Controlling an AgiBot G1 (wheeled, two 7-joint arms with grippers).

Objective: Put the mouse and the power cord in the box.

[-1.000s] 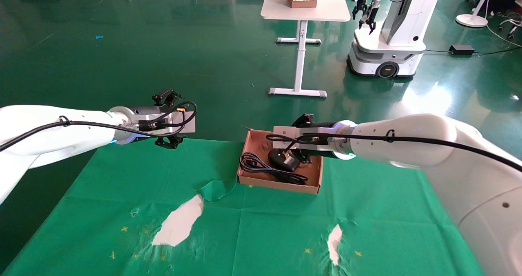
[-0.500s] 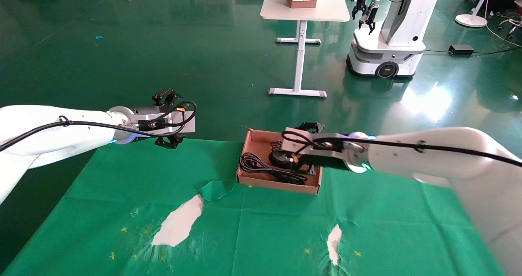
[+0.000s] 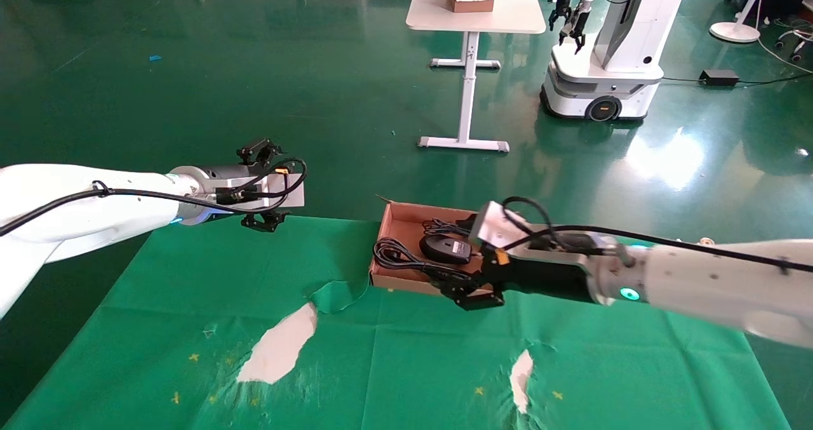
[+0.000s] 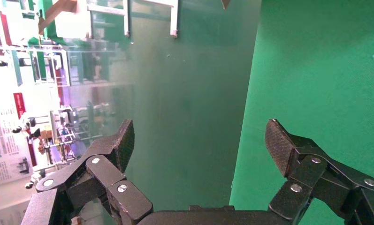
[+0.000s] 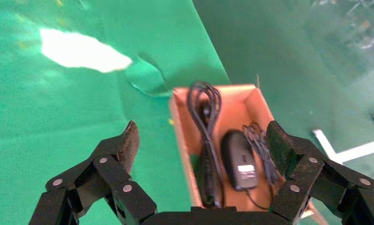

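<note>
Bright, even overhead light fills the scene, throwing white glare patches on the glossy green floor (image 3: 667,157) toward two o'clock, leaving only soft shadows under the arms, while the right wrist view is blurred around the box (image 5: 250,101).

- One box (image 3: 399,221), just beyond the right gripper's fingertips.
- One mouse (image 3: 445,249) in that box, ahead of the right gripper.
- One power cord (image 3: 406,260) in the box, beside the mouse, ahead of the right gripper.
- Two grippers: the right gripper (image 3: 465,292), jaws apart, at the box's near edge; the left gripper (image 3: 262,187), jaws apart, well off to the side of the box.
- Two white bare patches (image 3: 279,345) in the green cloth (image 3: 394,366), nearer the robot than both grippers.
</note>
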